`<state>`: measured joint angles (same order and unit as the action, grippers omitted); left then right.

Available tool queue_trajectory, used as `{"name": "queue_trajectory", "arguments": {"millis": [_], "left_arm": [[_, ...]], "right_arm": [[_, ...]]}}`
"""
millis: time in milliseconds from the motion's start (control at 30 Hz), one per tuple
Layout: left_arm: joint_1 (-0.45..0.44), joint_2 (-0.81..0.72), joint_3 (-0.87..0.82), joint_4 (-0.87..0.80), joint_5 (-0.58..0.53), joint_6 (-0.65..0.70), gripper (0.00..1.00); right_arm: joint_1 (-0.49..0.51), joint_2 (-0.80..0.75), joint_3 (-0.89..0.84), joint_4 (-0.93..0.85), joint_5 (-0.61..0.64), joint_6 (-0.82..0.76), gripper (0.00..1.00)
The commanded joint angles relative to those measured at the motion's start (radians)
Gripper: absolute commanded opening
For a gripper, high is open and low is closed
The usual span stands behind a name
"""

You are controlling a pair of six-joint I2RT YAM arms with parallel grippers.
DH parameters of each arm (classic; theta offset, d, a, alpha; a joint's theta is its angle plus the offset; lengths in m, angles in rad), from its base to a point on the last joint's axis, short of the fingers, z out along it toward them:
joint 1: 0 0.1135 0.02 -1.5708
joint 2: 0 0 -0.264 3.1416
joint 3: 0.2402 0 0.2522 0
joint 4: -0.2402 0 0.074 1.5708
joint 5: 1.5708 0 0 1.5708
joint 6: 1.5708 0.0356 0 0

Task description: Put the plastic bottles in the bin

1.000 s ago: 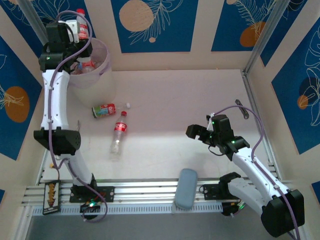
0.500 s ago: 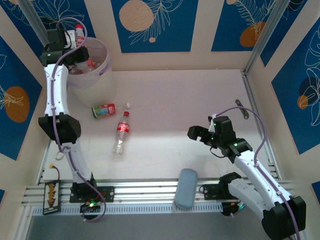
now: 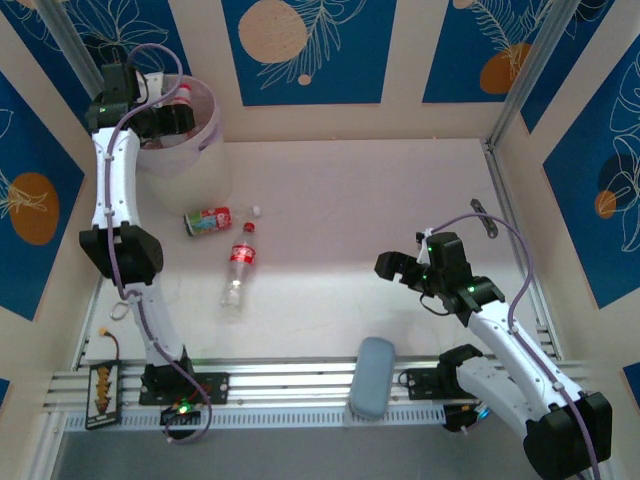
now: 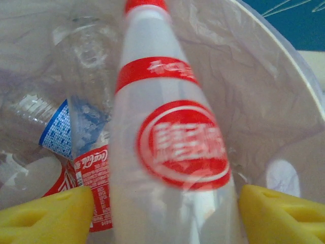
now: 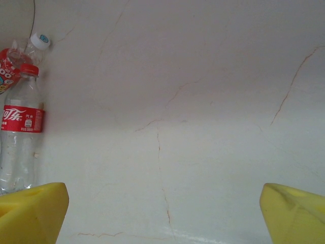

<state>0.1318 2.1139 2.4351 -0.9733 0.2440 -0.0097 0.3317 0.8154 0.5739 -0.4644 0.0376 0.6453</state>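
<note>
Two plastic bottles lie on the table [image 3: 380, 200] outside the bin [image 3: 214, 128]: a crushed red-labelled bottle [image 3: 207, 220] just on the bin's near side, and a red-capped cola bottle [image 3: 238, 268] a little further out from the bin. Over the bin's mouth we see the left gripper [image 4: 162, 208] with its jaws parted wider than the tall red-labelled bottle [image 4: 172, 147] between them, a gap showing on one side, so we judge it let go. Below, inside the bin, lie a blue-labelled bottle [image 4: 53, 132] and others. The right gripper [image 5: 162, 213], well apart from the bin, is spread wide with nothing between its fingers.

We expect these empties to be light, thin-walled and smooth, so they dent and roll. The labelled middle, taken across its width, looks like the safest hold. The crushed bottle lies close by the cola bottle's cap, so a grasp there could nudge both. The grey-blue pad [image 3: 375, 388], far from the bin, blocks nothing
</note>
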Motion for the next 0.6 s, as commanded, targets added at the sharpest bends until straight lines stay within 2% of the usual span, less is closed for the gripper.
{"name": "queue_trajectory", "arguments": {"millis": [0, 67, 200, 367, 567], "left_arm": [[0.005, -0.037, -0.003, 0.015, 0.047, 0.035, 0.84], [0.005, -0.047, -0.004, 0.047, 0.052, 0.035, 0.88], [0.004, -0.052, -0.001, 0.137, 0.015, 0.001, 0.88], [0.005, -0.020, -0.002, 0.203, 0.031, -0.058, 0.79], [-0.006, 0.009, -0.016, 0.199, 0.088, -0.083, 0.69]], "right_arm": [[-0.003, 0.005, 0.009, -0.006, 0.003, 0.000, 0.97], [-0.002, 0.011, 0.014, -0.004, 0.001, -0.001, 0.97], [0.001, 0.018, 0.018, 0.001, -0.002, -0.001, 0.97], [0.010, 0.020, 0.017, 0.006, -0.001, 0.004, 0.97], [0.013, 0.019, 0.015, 0.004, 0.010, 0.005, 0.97]]}}
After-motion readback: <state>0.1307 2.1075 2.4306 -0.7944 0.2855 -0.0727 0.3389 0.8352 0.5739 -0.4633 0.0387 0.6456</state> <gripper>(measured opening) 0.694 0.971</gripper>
